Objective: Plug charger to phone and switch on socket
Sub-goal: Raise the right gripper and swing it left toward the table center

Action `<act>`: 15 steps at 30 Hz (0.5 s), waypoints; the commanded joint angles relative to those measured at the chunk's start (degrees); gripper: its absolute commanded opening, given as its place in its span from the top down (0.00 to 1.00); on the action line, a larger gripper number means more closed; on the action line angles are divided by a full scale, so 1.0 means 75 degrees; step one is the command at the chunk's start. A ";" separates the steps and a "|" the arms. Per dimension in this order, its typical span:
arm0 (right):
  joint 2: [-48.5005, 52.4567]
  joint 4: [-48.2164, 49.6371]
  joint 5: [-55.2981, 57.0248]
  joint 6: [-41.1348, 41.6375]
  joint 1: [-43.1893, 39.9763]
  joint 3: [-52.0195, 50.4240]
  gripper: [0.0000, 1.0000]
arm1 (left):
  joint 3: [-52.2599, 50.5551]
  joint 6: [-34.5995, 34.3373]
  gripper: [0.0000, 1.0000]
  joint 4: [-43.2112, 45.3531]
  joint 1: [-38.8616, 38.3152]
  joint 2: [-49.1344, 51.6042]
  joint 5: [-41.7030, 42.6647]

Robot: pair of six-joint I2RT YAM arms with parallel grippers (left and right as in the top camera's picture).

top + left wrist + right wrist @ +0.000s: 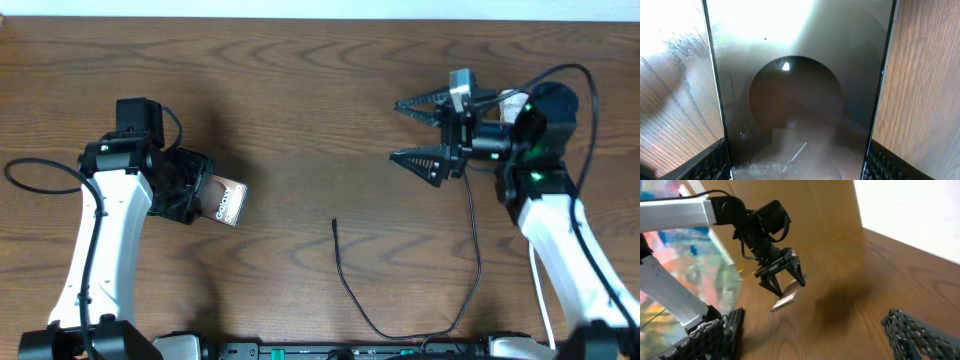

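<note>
My left end effector (200, 197) grips the phone (228, 204) by one end and holds it tilted above the surface (320, 110), its dark glossy face and white lettering turned up. The charger (341, 268), a thin black cable, lies mid-surface; its small tip points away from me and the rest loops right.

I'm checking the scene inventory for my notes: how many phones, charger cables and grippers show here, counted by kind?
phone: 1
charger cable: 1
grippers: 2, left gripper and right gripper
total: 4
</note>
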 commanded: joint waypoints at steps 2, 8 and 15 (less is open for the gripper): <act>0.0417 0.0466 0.0484 0.2804 0.0198 0.0099 0.01 | 0.0076 -0.0070 0.93 0.0029 -0.0017 -0.0152 -0.0044; 0.0944 0.0259 0.1784 0.5214 0.0752 0.0099 0.01 | 0.0076 -0.0420 0.93 0.0102 -0.0017 -0.0152 -0.0041; 0.1515 -0.0044 0.2771 0.7125 0.1868 0.0099 0.01 | 0.0076 -0.0446 0.93 0.0102 -0.0017 -0.0152 -0.0041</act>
